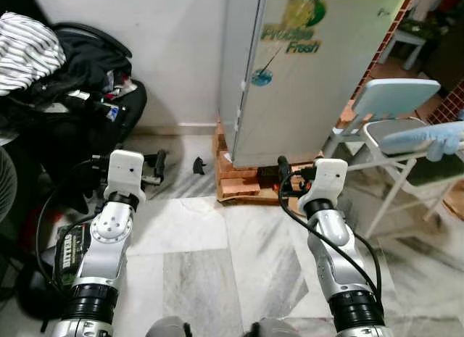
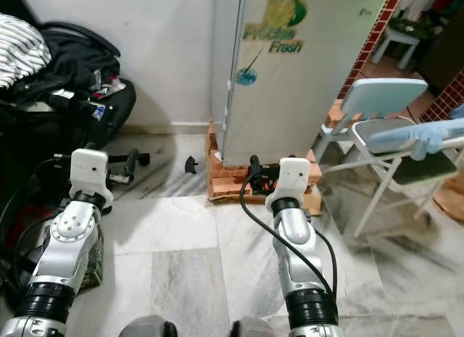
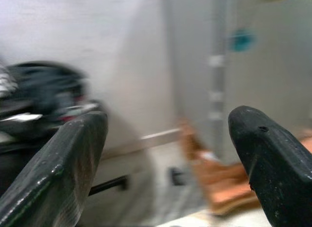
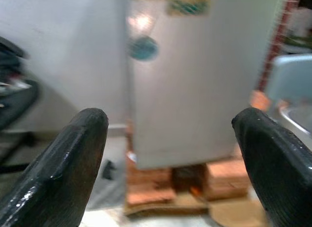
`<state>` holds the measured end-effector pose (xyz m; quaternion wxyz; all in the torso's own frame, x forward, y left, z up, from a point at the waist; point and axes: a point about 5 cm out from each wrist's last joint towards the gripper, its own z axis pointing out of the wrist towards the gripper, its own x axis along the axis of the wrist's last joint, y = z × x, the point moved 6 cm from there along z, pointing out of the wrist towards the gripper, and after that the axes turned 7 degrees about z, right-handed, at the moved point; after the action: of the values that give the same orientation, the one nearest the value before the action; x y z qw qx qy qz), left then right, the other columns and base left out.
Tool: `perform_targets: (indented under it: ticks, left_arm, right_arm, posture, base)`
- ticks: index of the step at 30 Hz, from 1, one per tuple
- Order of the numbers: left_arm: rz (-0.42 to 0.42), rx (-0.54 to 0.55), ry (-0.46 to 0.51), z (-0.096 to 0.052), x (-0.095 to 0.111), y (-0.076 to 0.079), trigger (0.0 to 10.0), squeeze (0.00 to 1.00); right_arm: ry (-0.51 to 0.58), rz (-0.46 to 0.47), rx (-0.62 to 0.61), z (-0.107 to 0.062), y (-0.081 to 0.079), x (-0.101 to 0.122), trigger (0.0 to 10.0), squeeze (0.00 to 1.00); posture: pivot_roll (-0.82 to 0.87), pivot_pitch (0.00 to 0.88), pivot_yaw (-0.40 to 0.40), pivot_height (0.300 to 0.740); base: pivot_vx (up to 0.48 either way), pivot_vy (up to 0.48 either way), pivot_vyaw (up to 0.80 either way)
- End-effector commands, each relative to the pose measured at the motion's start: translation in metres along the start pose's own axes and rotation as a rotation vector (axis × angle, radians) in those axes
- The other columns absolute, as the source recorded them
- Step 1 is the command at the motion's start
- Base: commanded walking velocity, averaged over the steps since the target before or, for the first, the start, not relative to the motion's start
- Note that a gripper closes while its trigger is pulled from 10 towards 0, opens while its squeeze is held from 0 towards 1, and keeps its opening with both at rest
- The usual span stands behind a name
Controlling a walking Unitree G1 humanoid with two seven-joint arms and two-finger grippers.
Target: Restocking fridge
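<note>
The left end effector [image 3: 165,154] and the right end effector [image 4: 168,154] both stand wide and carry nothing. The restocking seems not yet begun. Beyond the marble floor [image 1: 210,257], at 12 o'clock, the fridge [image 1: 304,76] stands shut on bricks [image 1: 239,181], a chair [image 1: 395,127] at 2 o'clock.

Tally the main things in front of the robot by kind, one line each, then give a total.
Fridge, door closed, standing on bricks: 1
Folding chairs: 1
Robot hands, left hand and right hand, both open and holding nothing: 2
Piles of dark bags and clothes by the wall: 1
Total: 5
</note>
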<state>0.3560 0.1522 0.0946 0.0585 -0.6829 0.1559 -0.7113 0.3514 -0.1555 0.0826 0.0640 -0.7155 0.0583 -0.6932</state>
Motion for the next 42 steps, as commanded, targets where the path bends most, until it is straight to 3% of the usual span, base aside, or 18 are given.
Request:
perform_targets:
  ticks: [1,16,27,35,42]
  left_arm:
    - [0.019,0.006,0.014,0.0,0.002,-0.005,10.0,0.0]
    - [-0.028,0.002,-0.003,0.002,0.0,0.003,10.0,0.0]
    - [-0.071,0.012,-0.027,0.002,-0.003,0.004,10.0,0.0]
    - [-0.071,0.012,-0.053,-0.002,-0.01,0.0,10.0,0.0]
    - [-0.056,-0.005,-0.025,0.0,-0.003,0.003,10.0,0.0]
  right_arm:
    - [0.038,0.004,0.016,0.005,-0.007,0.012,10.0,0.0]
    - [0.044,0.002,0.028,0.008,-0.013,0.015,10.0,0.0]
    - [0.046,-0.004,0.031,0.01,-0.012,0.016,10.0,0.0]
    - [0.044,-0.022,0.028,0.009,-0.01,0.015,10.0,0.0]
    - [0.041,-0.02,0.027,0.009,-0.011,0.015,10.0,0.0]
  posture:
    - [0.03,0.021,-0.048,0.74]
    - [0.03,0.022,-0.056,0.74]
    - [0.03,0.027,-0.059,0.74]
    - [0.03,0.034,-0.06,0.74]
    - [0.02,0.035,-0.059,0.74]
  base:
    - [0.48,0.0,-0.8]
    - [0.466,0.0,-0.8]
    - [0.077,0.453,-0.78]
    - [0.0,0.48,0.0]
    - [0.0,0.48,0.0]
